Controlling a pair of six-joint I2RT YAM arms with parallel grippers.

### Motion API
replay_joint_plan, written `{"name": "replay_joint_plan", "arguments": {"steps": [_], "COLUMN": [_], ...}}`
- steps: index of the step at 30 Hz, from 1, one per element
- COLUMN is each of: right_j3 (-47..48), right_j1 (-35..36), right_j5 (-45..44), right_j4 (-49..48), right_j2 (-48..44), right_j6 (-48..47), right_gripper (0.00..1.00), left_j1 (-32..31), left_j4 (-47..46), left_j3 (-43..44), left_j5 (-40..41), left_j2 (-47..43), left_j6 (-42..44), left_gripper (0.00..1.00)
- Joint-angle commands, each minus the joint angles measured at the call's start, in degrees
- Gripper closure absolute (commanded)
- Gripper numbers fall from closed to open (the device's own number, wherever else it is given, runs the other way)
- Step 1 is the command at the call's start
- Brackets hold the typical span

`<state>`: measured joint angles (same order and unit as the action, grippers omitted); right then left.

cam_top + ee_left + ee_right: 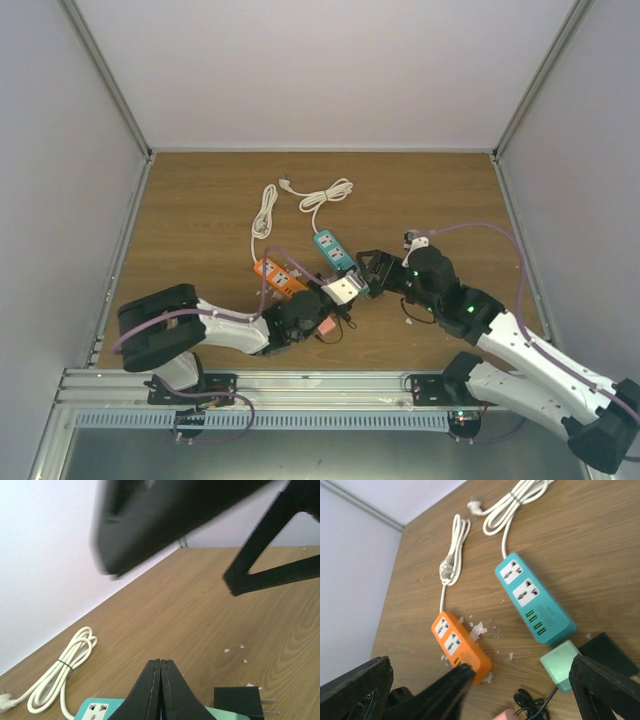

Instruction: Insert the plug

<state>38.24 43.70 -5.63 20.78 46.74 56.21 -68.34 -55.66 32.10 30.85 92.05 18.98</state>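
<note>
Wood-look tabletop, smooth plastics, matt black parts

The tabletop (200, 200) shows brown wood grain with a smooth, low-sheen finish, speckled with pale flakes. The teal power strip (535, 600) and the orange power strip (460, 645) are smooth moulded plastic with a slight satin shine. The white cord (512, 505) looks like smooth, faintly glossy sheathing. The plug (239, 703) is matt black plastic with thin grey metal prongs. The left claw (160, 666) is matt black plastic. The walls (330, 70) are matt white, and the rail (300, 380) is brushed metal.
</note>
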Motion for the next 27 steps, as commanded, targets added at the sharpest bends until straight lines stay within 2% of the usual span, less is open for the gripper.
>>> {"name": "replay_joint_plan", "arguments": {"steps": [1,4,5,6,7,9,11,13,15,18,20,22,24,27], "right_j3": [0.47,-1.00,-1.39,-1.67,-2.09,-3.85,-5.34,-6.27,-7.22,-7.62,-7.23,-7.84,-9.56,-12.38], "right_j1": [-0.24,-0.26,-0.23,-0.21,-0.20,-0.20,-0.21,-0.20,-0.25,-0.20,-0.24,-0.25,-0.12,-0.16], "right_j5": [-7.97,-10.10,-10.49,-10.93,-11.42,-11.11,-9.54,-8.73,-8.89,-10.11,-10.92,-10.57,-6.60,-1.26], "right_j4": [2.50,2.49,2.74,3.42,4.53,6.48,7.82,8.92,9.41,10.69,12.39,13.54,11.75,7.87], "right_j2": [-4.33,-8.99,-10.18,-11.14,-11.73,-11.74,-11.17,-11.91,-15.01,-21.51,-25.03,-26.28,-25.32,-18.80], "right_j6": [-0.75,-0.97,-1.15,-1.32,-1.31,-1.37,-1.98,-2.60,-2.87,-3.63,-5.06,-6.18,-7.74,-8.80], "right_gripper": [0.01,0.00,0.00,0.00,0.00,0.00,0.00,0.00,0.00,0.00,0.00,0.01,0.00,0.00], "left_j1": [3.45,6.34,7.14,7.95,8.56,9.84,11.25,12.68,12.79,12.71,12.61,12.69,13.00,13.44], "left_j4": [7.39,16.28,19.26,21.50,23.04,25.47,28.46,32.64,35.47,37.51,38.36,40.26,41.40,39.92], "left_j3": [-0.26,1.29,1.79,1.78,1.33,-0.28,-1.57,-0.51,1.73,3.57,3.76,3.89,3.33,0.90], "left_j5": [-6.53,-8.76,-9.28,-9.65,-9.79,-11.54,-16.14,-26.06,-30.47,-34.01,-31.67,-25.60,-22.23,-21.58], "left_j2": [-6.75,-11.25,-13.35,-14.32,-16.65,-20.38,-23.32,-23.42,-21.49,-17.64,-15.87,-14.94,-15.38,-18.89], "left_j6": [-6.29,-8.81,-9.98,-11.38,-12.91,-15.76,-18.26,-19.57,-22.00,-25.52,-27.91,-31.30,-34.30,-38.30], "left_gripper": [1.00,0.99,0.94,0.86,0.72,0.55,0.27,0.15,0.07,0.01,0.01,0.01,0.01,0.01]}}
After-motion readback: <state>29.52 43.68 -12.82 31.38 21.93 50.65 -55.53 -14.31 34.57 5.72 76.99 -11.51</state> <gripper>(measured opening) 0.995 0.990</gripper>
